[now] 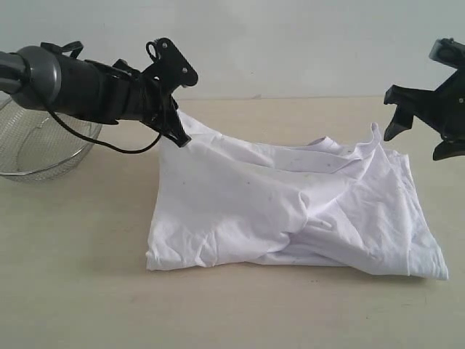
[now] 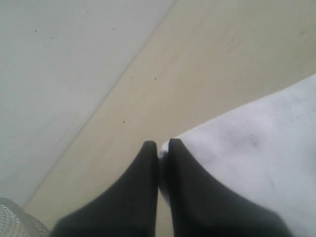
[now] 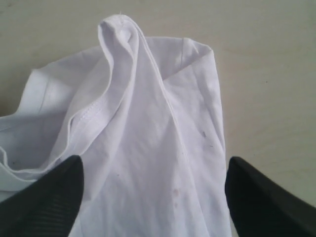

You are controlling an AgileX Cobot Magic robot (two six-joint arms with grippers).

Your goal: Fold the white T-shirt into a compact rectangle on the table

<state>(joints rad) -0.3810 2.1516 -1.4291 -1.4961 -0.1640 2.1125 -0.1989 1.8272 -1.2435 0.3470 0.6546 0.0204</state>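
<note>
The white T-shirt (image 1: 290, 211) lies half folded and wrinkled on the beige table (image 1: 73, 291), plain side up. My left gripper (image 1: 176, 135) is shut on the shirt's far left corner and holds it lifted off the table; in the left wrist view the black fingers (image 2: 148, 163) pinch the white cloth (image 2: 256, 148). My right gripper (image 1: 414, 127) hangs open in the air above the shirt's far right corner, which stands up in a small peak (image 1: 375, 131). In the right wrist view the wide-apart fingertips (image 3: 59, 182) frame the bunched white T-shirt (image 3: 148, 148) below them, apart from it.
A wire-mesh metal bowl (image 1: 36, 142) stands at the far left behind the left arm; a sliver of the bowl (image 2: 17, 222) shows in the left wrist view. A pale wall (image 1: 290, 43) rises behind the table's far edge.
</note>
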